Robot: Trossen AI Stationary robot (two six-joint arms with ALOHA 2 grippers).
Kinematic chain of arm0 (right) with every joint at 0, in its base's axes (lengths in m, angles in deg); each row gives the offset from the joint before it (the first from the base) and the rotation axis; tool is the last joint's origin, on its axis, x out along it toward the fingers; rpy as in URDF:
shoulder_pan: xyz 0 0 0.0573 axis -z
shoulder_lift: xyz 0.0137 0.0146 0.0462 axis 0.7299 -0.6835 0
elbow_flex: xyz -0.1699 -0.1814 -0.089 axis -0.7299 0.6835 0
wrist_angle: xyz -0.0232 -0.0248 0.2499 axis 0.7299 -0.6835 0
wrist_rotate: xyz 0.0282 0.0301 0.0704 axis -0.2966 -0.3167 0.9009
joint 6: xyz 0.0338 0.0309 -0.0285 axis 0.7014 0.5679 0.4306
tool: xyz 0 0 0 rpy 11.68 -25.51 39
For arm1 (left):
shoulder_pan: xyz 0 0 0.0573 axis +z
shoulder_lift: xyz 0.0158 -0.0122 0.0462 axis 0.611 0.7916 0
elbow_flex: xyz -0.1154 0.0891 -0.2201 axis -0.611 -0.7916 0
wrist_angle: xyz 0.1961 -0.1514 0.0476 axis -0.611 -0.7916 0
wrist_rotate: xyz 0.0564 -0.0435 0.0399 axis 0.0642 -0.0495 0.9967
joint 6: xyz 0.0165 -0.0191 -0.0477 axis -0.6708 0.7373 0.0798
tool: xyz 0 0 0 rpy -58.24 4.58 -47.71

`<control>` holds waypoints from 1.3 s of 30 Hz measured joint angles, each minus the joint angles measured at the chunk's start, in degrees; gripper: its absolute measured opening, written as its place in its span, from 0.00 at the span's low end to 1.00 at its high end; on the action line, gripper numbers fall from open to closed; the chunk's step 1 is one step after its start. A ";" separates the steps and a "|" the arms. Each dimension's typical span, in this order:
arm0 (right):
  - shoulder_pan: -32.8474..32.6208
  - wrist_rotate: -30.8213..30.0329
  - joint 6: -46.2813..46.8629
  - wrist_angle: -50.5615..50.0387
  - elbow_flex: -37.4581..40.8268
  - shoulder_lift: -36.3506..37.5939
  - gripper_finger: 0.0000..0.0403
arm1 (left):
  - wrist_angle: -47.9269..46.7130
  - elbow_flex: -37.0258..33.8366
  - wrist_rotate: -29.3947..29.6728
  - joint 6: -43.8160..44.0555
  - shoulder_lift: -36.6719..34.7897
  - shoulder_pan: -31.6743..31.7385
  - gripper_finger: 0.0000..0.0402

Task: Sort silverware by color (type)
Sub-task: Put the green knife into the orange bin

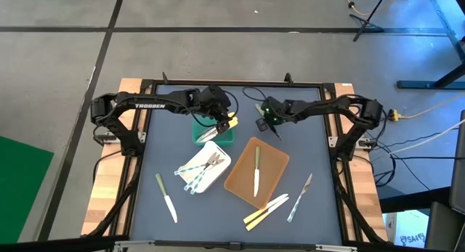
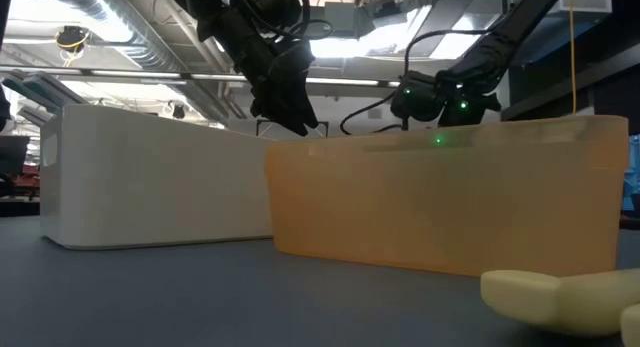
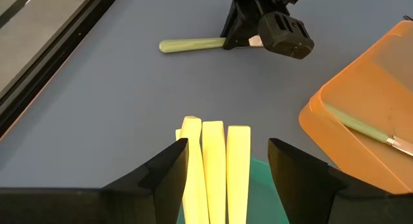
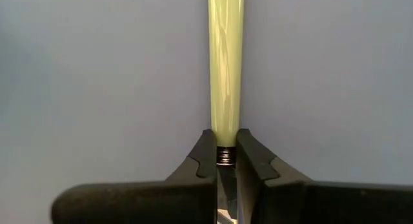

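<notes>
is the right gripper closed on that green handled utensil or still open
Closed. In its wrist view, the right gripper has both fingers pressed against the green-handled utensil, with no gap either side.

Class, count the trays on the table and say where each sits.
3: green tray under the left gripper, white tray in front of it, brown tray at centre.

Bare table lies open to my left of the green tray. Between my two grippers the gap is narrow (brown tray and white tray crowd the middle), and loose cutlery blocks the near edge.
</notes>
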 joint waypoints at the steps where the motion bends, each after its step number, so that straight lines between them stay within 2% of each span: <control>1: 0.00 0.12 0.00 0.03 -0.35 -0.06 0.03 | 0.00 0.00 0.00 0.00 0.00 0.00 0.51; 10: 0.09 0.38 -0.02 0.37 -4.19 -0.04 0.03 | -0.02 0.00 -0.02 -0.24 -0.04 -0.02 0.51; 18: 1.64 0.37 -0.24 -8.11 -8.22 0.22 0.03 | -0.84 0.00 -0.02 -0.42 -0.17 0.00 0.51; 22: 1.64 0.40 -1.48 -8.80 -8.62 1.76 0.03 | -1.40 -0.04 -0.15 -1.11 -2.43 0.00 0.51; 33: 1.51 0.18 -1.16 -14.34 -8.66 11.98 0.03 | -5.97 -0.02 -0.04 -1.92 -13.43 -0.63 0.51; 39: 1.35 4.01 1.82 -14.51 -8.66 19.71 0.03 | -8.99 -0.02 -0.01 -4.15 -18.33 -2.67 0.51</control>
